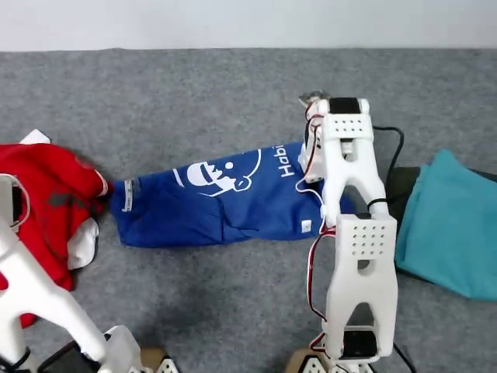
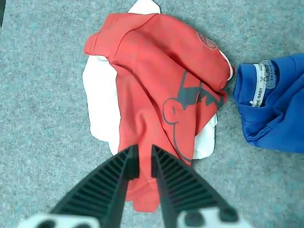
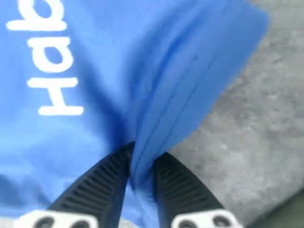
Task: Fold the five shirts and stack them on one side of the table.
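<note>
Grey, felt-like table covering (image 1: 233, 303) runs across the high view up to a pale wall strip (image 1: 233, 23) along the far edge; a royal-blue cotton shirt with a white cartoon print and white lettering (image 1: 225, 203) lies loosely spread in the middle of it, with its neck label (image 2: 266, 76) at the end nearest the red shirt; the right arm's black ribbed gripper (image 3: 142, 156) sits at the opposite, lettered end of that blue shirt, its jaws drawn close on a raised ridge of the blue fabric, which stands up between them; the white arm (image 1: 361, 256) carrying it reaches from the near edge over this end of the shirt; at the far left a crumpled red shirt with a dark printed figure (image 1: 54, 194) lies on top of a white garment (image 1: 84, 242), just beside the blue shirt's collar end; the left arm's black gripper (image 2: 143, 151) hangs over the near hem of the red shirt, its jaws parted by only a narrow slit with nothing pinched between them; on the right, well apart from the red heap, a teal shirt (image 1: 454, 225) rests on a dark cloth (image 1: 400, 183).
</note>
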`<state>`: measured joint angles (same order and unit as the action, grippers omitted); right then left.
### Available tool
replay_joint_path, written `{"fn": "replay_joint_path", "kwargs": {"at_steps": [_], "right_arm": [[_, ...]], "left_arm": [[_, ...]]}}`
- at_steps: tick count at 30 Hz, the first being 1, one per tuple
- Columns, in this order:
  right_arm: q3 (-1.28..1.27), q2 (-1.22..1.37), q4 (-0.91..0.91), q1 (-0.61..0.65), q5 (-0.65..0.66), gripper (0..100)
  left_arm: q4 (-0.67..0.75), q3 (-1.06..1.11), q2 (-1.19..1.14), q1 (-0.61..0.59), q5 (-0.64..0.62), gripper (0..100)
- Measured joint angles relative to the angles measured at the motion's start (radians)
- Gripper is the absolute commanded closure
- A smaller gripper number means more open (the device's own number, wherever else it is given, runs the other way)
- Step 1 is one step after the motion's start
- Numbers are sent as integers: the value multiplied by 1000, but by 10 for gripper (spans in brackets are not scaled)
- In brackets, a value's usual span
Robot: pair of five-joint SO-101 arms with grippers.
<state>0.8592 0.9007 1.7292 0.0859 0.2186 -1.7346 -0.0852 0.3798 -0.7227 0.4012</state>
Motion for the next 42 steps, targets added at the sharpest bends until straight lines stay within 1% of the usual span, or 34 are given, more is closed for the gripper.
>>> {"fn": "replay_joint_path", "kwargs": {"at_steps": [4, 9, 14, 19, 24, 28, 32, 35, 37, 40, 42], "right_arm": [[-6, -91, 25, 46, 34, 988], [-8, -207, 25, 153, 46, 988], [-8, -296, 25, 304, 46, 988], [-8, -305, 25, 468, 68, 988], [-8, -298, -25, 591, 80, 988], [-8, -261, -97, 664, 80, 988], [-8, -227, -161, 741, 80, 988], [-8, -195, -218, 770, 83, 983], [-8, -172, -252, 779, 83, 950], [-8, -155, -270, 793, 83, 820], [-8, -155, -270, 812, 83, 785]], "left_arm": [[0, 0, 0, 0, 0, 949], [0, 0, 0, 0, 0, 949], [0, 0, 0, 0, 0, 949], [0, 0, 0, -5, 0, 949], [2, 0, 0, -91, 2, 949], [15, 6, 0, -180, 77, 949], [77, 72, -3, -264, 135, 949], [130, 138, -3, -331, 158, 949], [152, 173, -3, -370, 178, 949], [175, 215, -3, -404, 207, 949], [192, 233, -3, -420, 216, 949]]}}
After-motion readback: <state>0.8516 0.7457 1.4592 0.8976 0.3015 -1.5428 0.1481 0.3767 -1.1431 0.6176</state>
